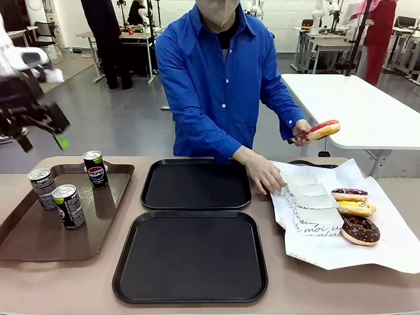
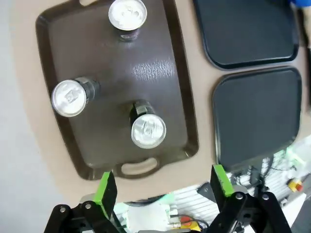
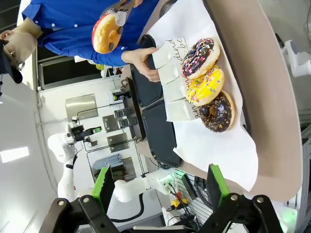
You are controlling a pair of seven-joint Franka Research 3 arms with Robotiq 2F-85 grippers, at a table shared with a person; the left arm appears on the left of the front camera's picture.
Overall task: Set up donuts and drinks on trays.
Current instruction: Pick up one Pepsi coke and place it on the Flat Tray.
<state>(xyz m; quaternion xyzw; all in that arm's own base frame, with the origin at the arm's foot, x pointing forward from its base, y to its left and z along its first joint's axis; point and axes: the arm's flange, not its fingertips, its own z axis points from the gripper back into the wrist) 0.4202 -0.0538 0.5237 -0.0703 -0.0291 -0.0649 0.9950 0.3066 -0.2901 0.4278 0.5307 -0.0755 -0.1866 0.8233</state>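
Three black drink cans (image 1: 68,205) (image 2: 148,130) stand on a longer brown tray (image 1: 26,239) (image 2: 102,58) at the left. Two empty black trays sit in the middle, one near (image 1: 191,256) and one far (image 1: 197,184). Three donuts (image 1: 359,230) (image 3: 206,86), one dark sprinkled, one yellow and one chocolate, lie on white paper (image 1: 341,252). The person lifts a glazed donut (image 1: 323,129) (image 3: 107,33) with tongs and rests the other hand on paper sleeves (image 1: 308,197). My left gripper (image 1: 52,134) (image 2: 164,187) hangs open high above the brown tray. My right gripper (image 3: 159,187) is open above the table's right end.
A person in a blue shirt (image 1: 220,85) stands at the far edge of the table. The near black tray (image 2: 257,121) lies right beside the brown tray. A white table (image 1: 354,105) stands behind on the right.
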